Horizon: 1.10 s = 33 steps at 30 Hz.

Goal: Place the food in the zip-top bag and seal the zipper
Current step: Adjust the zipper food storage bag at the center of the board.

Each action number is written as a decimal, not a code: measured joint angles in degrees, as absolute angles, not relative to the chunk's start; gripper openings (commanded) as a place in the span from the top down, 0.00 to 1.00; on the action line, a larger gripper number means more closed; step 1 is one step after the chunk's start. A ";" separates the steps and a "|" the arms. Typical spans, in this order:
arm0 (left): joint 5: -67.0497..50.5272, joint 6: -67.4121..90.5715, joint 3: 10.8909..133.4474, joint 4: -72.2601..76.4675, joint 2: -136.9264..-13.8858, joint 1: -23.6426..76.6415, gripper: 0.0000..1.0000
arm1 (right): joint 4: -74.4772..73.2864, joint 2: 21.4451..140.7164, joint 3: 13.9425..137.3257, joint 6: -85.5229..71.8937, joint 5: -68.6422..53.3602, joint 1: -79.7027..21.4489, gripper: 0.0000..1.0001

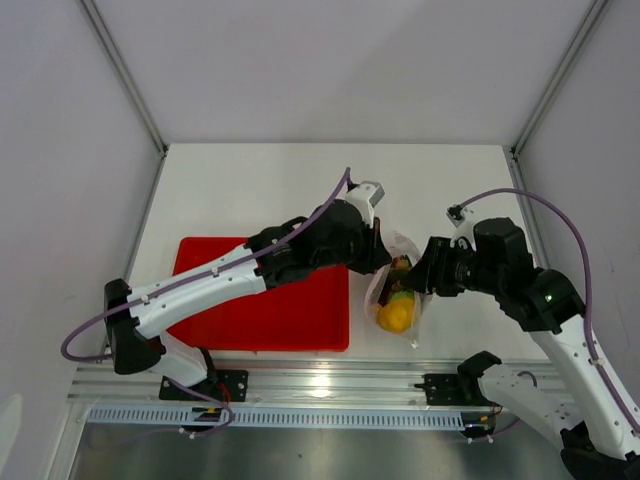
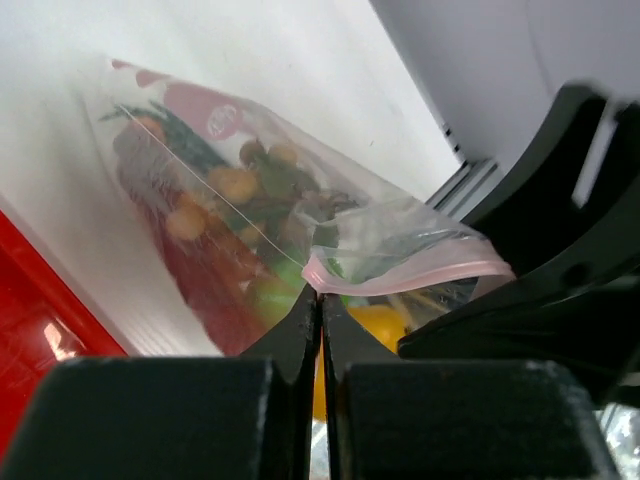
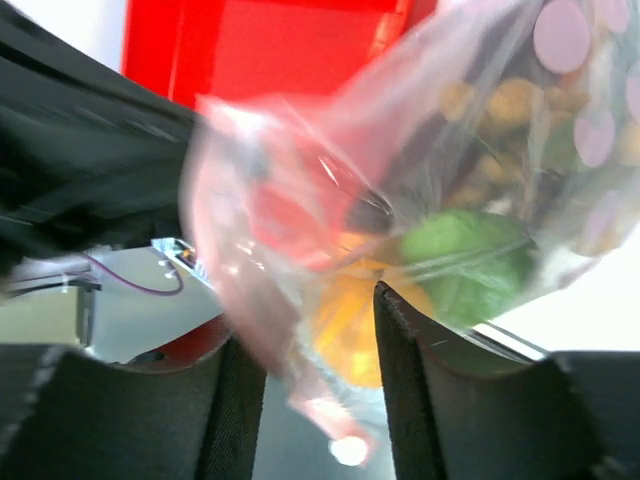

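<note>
**Close the strip from the pinched end outward**

The food is already inside the zip-top bag (image 1: 397, 290), which hangs from your left gripper at 3 o'clock of the red tray (image 1: 260, 320), between your two arms. The yellow-orange ball (image 1: 394, 316) fills its 6 o'clock end, and the green ball (image 3: 465, 255) shows through the film in the right wrist view. Judging by that, only the sealing is left.

Your left gripper (image 2: 320, 300) reaches the bag from 10 o'clock. Its fingers are pressed together, pinching the zipper (image 2: 400, 275) at one end of the pink strip. Keep that pinch as your anchor.

Your right gripper (image 3: 315, 320) comes in from 3 o'clock with its fingers spread, and crumpled bag film lies in the gap. It grips nothing yet.

- Before you close it, make sure the pink strip itself runs between the fingers, not loose film below it.
- The strip bows upward beyond the left pinch. Draw it straight first, so both halves line up.
- Press close to the anchor, then work away from it along the strip.
- The balls crowd the mouth; a bulge there could hold the strip apart.
</note>
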<state>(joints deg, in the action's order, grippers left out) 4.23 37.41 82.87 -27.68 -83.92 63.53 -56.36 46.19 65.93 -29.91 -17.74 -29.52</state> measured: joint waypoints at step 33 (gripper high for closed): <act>8.80 55.16 118.54 -46.41 -101.82 57.34 0.99 | -65.93 46.39 69.01 -25.23 -10.70 -36.10 0.57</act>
<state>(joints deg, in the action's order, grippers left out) 8.80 55.16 118.54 -46.41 -101.82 57.34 -65.93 46.39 69.01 -25.23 -10.70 -36.10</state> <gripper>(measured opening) 0.005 0.462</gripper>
